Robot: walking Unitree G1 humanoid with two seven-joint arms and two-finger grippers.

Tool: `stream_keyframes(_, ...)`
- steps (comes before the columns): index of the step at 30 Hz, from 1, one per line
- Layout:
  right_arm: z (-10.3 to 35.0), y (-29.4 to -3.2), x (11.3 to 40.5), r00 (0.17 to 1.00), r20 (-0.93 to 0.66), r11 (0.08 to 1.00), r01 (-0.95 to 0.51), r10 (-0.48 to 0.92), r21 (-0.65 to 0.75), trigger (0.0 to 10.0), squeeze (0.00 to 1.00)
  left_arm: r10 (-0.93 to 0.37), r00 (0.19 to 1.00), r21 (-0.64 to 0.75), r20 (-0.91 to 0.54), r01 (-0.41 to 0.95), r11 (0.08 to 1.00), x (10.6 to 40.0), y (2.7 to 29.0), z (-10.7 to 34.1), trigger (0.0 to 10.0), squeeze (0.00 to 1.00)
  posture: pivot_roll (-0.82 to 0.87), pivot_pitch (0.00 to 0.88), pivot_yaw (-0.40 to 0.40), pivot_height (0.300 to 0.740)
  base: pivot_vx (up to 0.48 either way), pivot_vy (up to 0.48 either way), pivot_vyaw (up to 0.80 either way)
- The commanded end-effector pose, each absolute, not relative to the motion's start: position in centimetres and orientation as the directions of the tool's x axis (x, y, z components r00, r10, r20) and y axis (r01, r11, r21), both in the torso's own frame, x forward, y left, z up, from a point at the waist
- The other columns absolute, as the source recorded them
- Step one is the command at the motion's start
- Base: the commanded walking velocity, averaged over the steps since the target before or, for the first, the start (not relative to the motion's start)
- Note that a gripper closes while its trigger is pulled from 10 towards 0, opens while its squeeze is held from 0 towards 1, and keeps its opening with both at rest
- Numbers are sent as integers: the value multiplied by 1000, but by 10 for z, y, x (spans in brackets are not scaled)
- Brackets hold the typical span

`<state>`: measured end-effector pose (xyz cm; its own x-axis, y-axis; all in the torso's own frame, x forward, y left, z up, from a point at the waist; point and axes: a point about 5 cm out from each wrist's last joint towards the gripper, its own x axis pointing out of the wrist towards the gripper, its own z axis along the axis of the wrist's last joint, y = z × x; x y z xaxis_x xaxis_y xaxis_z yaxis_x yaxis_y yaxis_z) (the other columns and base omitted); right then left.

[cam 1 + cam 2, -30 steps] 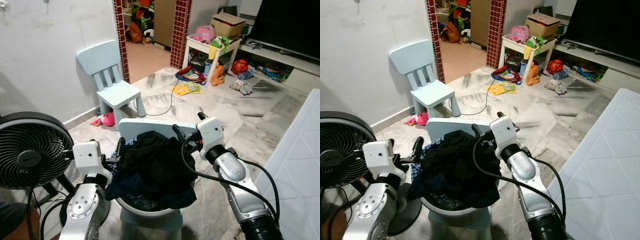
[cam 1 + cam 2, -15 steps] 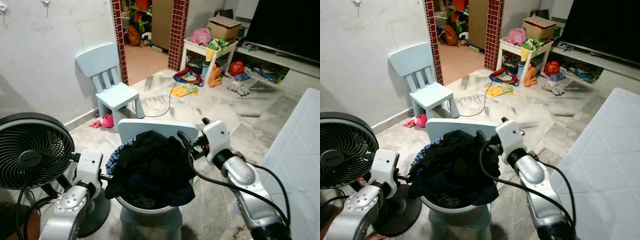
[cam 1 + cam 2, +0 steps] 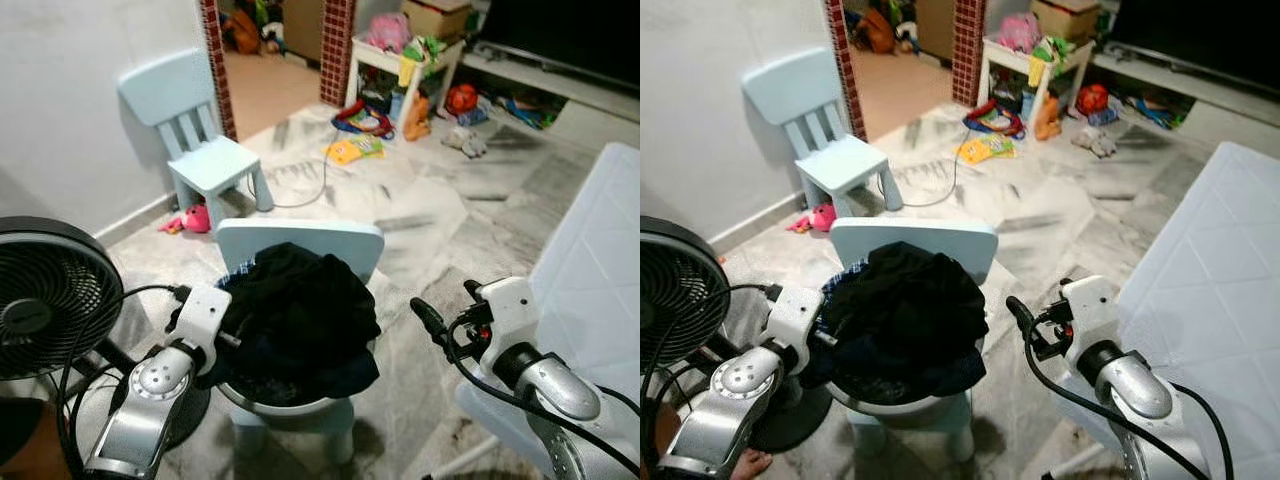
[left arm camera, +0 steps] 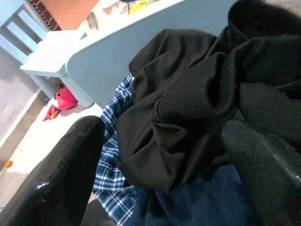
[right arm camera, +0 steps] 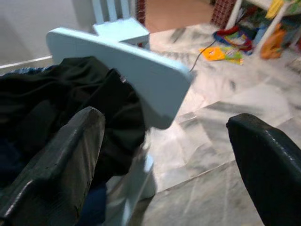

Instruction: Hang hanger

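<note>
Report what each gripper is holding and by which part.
Nothing is held. The left gripper is open right by the black clothes in the basin, not closed on them. The right gripper is open in the air beside the chair.

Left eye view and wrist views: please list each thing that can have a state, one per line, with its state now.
Left hand: open, fingers either side of the clothes, gripping nothing.
Right hand: open, empty, off to the side of the basin.
Black garment: crumpled, on top of the pile.
Basin: upright on the near chair, heaped with clothes.
Near chair: upright.
Far chair: upright, seat bare.
Fan: upright.
</note>
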<state>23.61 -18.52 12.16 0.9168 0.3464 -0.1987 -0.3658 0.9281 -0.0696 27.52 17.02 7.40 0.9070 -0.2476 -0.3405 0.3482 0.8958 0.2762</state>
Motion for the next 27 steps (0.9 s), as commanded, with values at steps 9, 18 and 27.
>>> stream_keyframes(9,128,-185,210,912,-250,938,-345,324,-43,10000,0,-279,883,381,-378,423,822,288,168,60,10000,0,-167,294,-7,740,0,0,0)
stream_keyframes(18,135,-186,211,922,-248,947,-317,298,-42,10000,0,-340,878,495,-336,472,730,307,160,57,10000,0,-202,296,-13,740,0,0,0)
stream_keyframes(27,135,-182,215,921,-242,946,-323,304,-41,10000,0,-394,863,539,-317,506,673,306,151,61,10000,0,-187,285,0,740,0,0,0)
